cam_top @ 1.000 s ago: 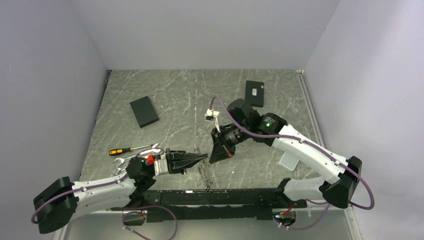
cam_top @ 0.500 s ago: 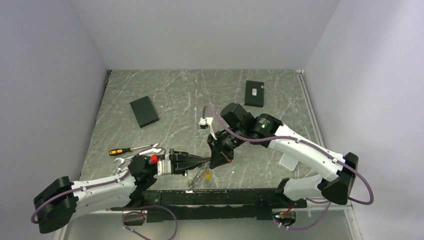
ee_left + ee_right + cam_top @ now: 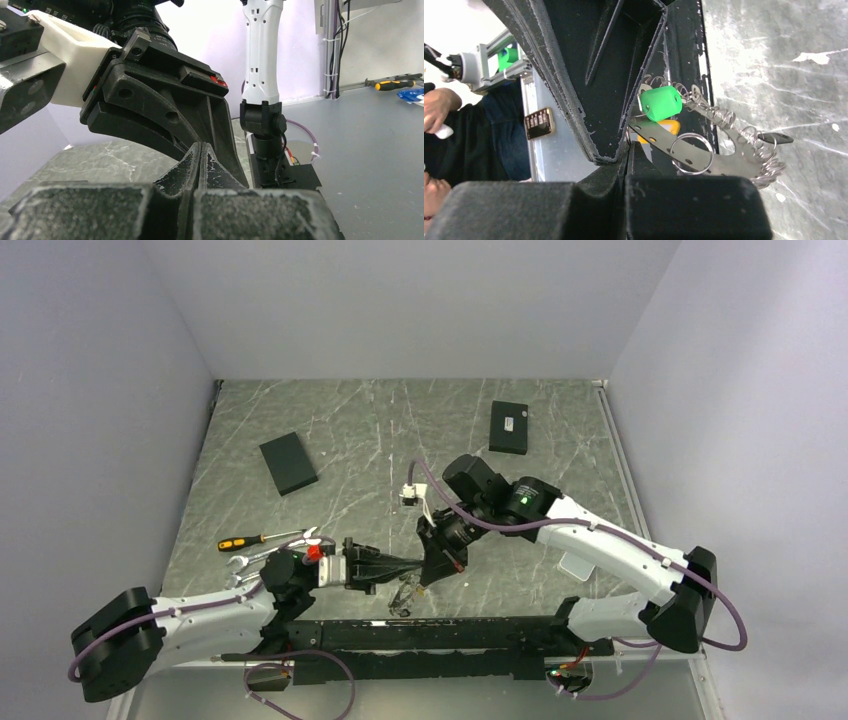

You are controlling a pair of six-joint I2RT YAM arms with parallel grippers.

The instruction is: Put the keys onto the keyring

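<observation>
keyring (image 3: 691,152): 1, thin silver loop lying over a flat blade | keys (image 3: 724,161): 1 yellow-headed distinguishable, tangled in wire coils beside 1 green cylinder (image 3: 660,102) | place: middle of table (image 3: 350,430) near edge | left gripper (image 3: 410,562): fingers pressed together, contents hidden | right gripper (image 3: 432,578): same | black boxes (image 3: 288,462), (image 3: 510,427): 2

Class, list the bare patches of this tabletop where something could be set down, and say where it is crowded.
Free: the far middle of the table, between the black block and the black box; also the far-left corner behind that block. Crowded: the near middle, where the left gripper and right gripper meet over the keyring, and beside the screwdriver.
</observation>
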